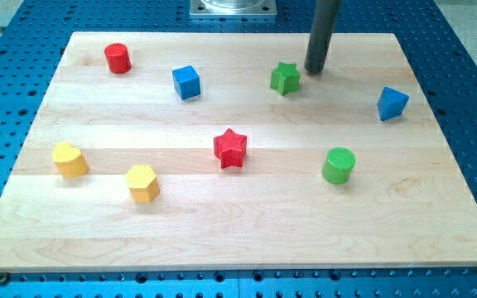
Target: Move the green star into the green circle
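The dark rod's tip [315,70], which carries no pincer, is seen just right of the green star block [285,78]; the green cylinder block [338,165] lies well below, toward the view's bottom.

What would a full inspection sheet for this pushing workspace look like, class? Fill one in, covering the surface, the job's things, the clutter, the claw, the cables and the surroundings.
Surface: wooden board, flat, pale.
Job's things: green star near the view's top; green circle lower and to the view's right, apart from it.
Clutter: red cylinder, blue cube, blue block, red star, yellow heart, yellow hexagon.
Claw: none fitted; my tip sits just to the view's upper right of the green star, contact cannot be told.
Cables: nothing seen.
Surroundings: blue perforated table; metal base at the view's top.
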### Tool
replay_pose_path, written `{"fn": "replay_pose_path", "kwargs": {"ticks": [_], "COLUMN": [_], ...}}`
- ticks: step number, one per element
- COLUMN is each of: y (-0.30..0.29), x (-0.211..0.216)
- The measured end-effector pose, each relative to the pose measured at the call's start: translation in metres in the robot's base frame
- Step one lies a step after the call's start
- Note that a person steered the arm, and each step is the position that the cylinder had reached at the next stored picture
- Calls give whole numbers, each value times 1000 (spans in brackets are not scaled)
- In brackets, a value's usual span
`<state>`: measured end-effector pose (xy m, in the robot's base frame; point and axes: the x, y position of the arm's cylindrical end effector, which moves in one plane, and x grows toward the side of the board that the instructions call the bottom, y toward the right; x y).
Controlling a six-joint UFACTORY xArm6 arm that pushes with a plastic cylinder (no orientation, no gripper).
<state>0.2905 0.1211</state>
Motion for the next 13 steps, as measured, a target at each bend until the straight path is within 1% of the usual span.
{"fn": "replay_pose_path", "kwargs": {"ticks": [1,2,3,4,5,6,7,8,9,10,11,12,13], "y": [-44,-56,-66,-88,-78,-43,-33,-29,-16,10,35,36,87], "x": [16,-7,31,45,81,89,70,124,149,153,168,154,153]}}
